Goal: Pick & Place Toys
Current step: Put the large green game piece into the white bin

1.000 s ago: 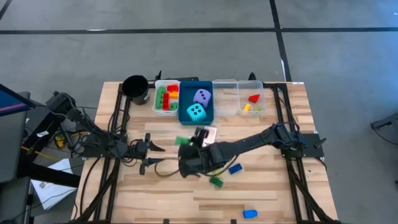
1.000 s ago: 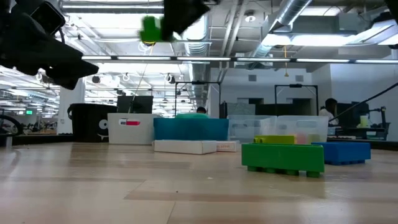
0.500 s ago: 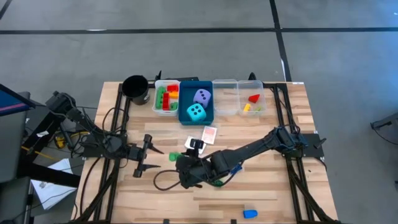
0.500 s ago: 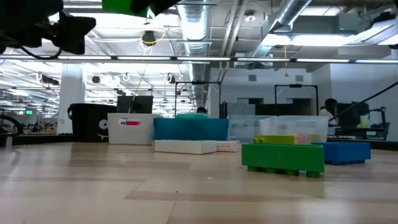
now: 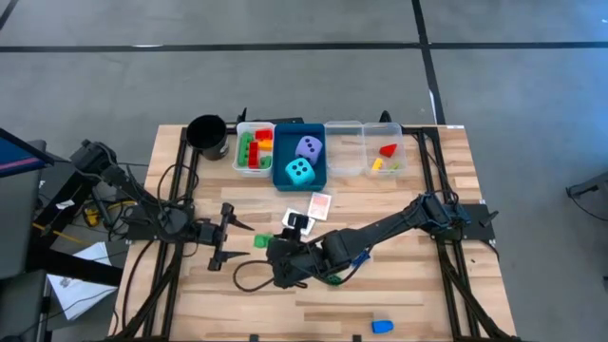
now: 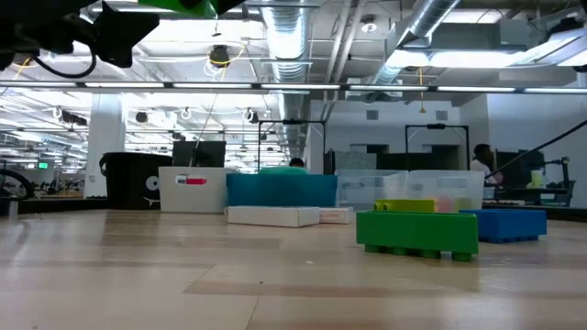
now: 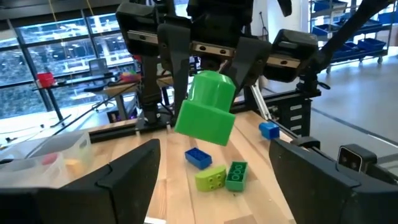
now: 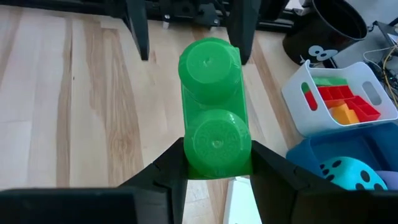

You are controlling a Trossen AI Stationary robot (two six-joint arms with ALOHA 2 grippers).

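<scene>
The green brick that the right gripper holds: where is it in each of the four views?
High view: green brick between both grippers, table middle.
Low view: at the top edge, above the table.
Left wrist view: centre, held from behind.
Right wrist view: centre, between the fingers.
Shared landmark: blue tray.

The right claw [image 5: 268, 243], gripping the green brick [image 5: 261, 241], now sits farther toward the left arm and nearer the table's front edge than a second ago. The left claw [image 5: 231, 241] stands spread wider than before, with the brick right at its fingertips.
</scene>
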